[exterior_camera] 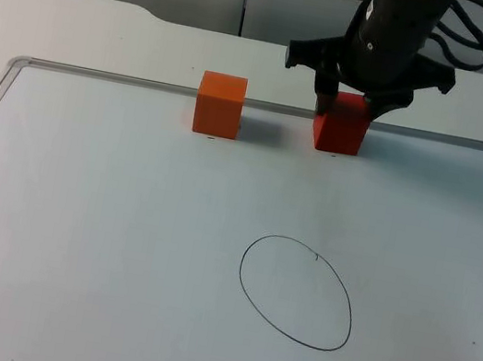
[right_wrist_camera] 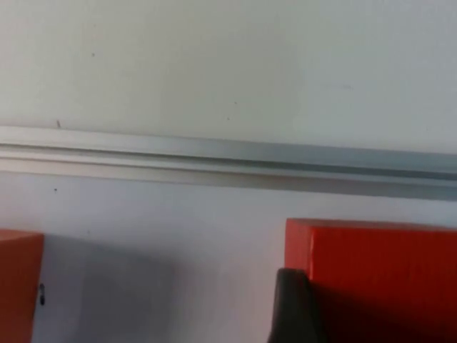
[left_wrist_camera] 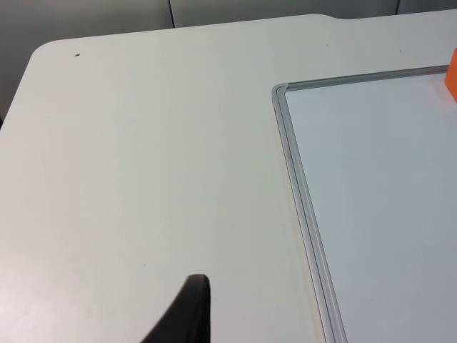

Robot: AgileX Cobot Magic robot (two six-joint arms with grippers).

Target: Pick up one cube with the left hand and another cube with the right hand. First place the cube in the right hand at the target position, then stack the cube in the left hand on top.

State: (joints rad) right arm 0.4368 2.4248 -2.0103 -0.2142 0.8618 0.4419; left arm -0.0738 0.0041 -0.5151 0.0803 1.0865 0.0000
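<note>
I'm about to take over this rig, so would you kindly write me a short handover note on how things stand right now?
Right gripper: down over the red cube at the whiteboard's far edge, fingers on either side of it; the cube sits on the board, not lifted.
Left gripper: waiting above the bare table beside the whiteboard's corner, holding nothing.
Orange cube: on the board left of the red one, untouched.
Drawn circle: the target, nothing in it.
Done: right arm positioned on its cube.
Left: grasp both cubes, place the red one in the circle, stack the orange on top.
</note>
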